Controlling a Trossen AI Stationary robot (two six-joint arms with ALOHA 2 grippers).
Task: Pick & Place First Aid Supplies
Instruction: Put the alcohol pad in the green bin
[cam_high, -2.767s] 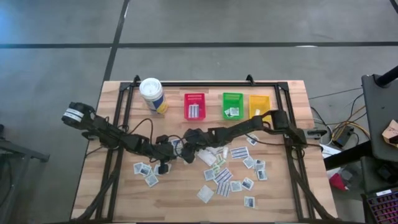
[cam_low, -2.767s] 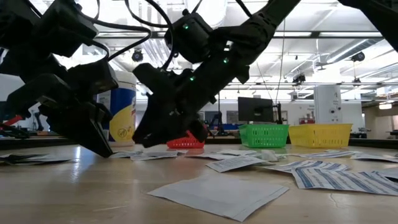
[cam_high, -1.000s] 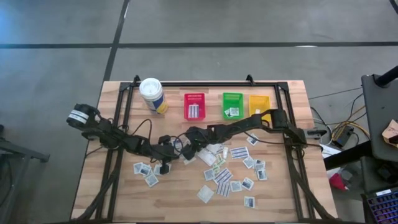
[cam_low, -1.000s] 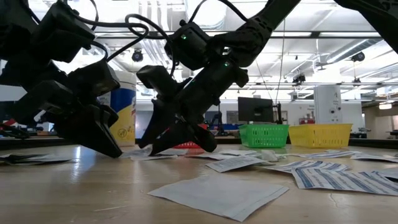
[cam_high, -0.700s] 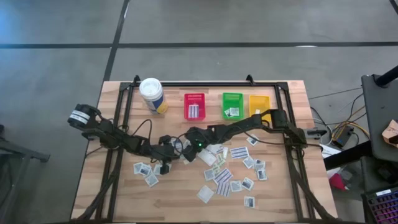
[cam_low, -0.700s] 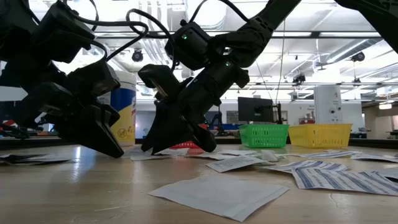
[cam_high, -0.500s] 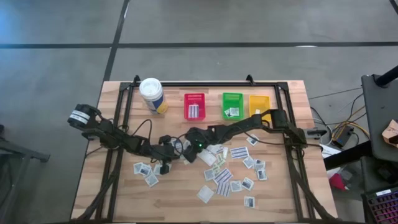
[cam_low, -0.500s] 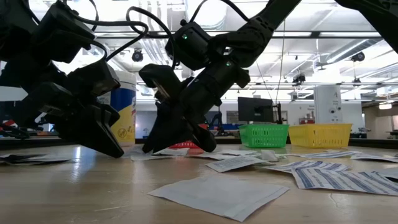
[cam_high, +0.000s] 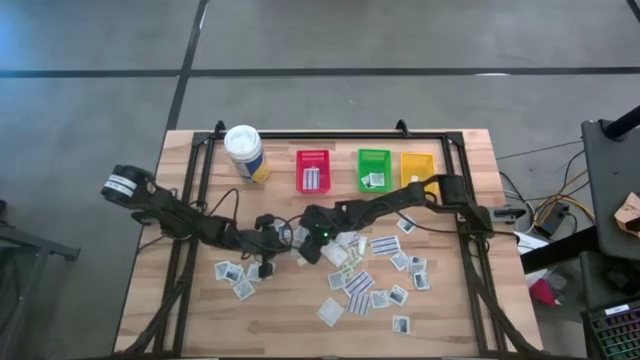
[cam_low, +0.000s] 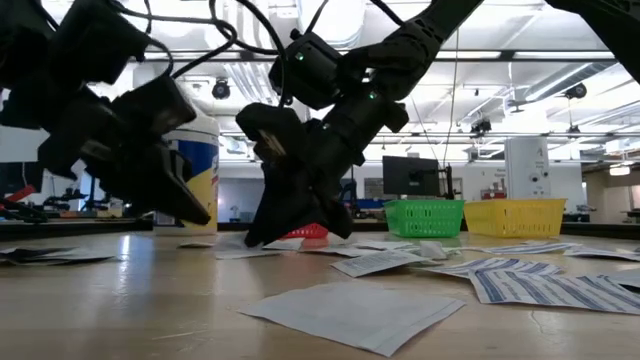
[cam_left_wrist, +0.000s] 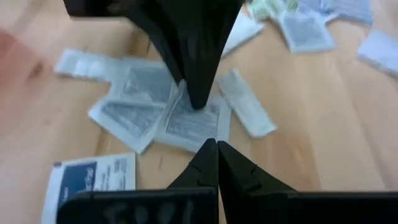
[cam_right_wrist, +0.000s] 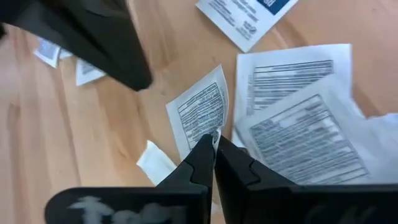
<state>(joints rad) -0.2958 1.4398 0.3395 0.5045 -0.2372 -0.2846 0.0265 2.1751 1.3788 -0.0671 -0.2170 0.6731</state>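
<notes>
Many small white packets, the first aid supplies (cam_high: 372, 282), lie scattered flat on the wooden table's middle and right. My right gripper (cam_right_wrist: 213, 142) is shut on one printed packet (cam_right_wrist: 202, 112) near the table's middle (cam_high: 301, 256). My left gripper (cam_left_wrist: 216, 146) is shut with nothing in it. It faces the right gripper's fingers (cam_left_wrist: 196, 87) from the table's left, a short way off and just above the table (cam_low: 198, 216). More packets (cam_left_wrist: 127, 118) lie flat under and around the two grippers. My right gripper pinches the printed packet by its lower corner (cam_right_wrist: 214, 133) between its two fingertips. The fingers slant down from the table's right side. The packet's held end is raised; whether its far end is clear of the table I cannot tell.
At the far edge stand a white canister with a yellow label (cam_high: 245, 152), a red bin (cam_high: 313, 170), a green bin (cam_high: 373, 168) and a yellow bin (cam_high: 417, 167). A black frame rail (cam_high: 190, 200) runs along the table's sides. More packets lie at the near left (cam_high: 233, 272).
My right gripper has shut its fingers on the printed packet and rolled a little. My left gripper, still shut, has tipped up a little off the table top.
</notes>
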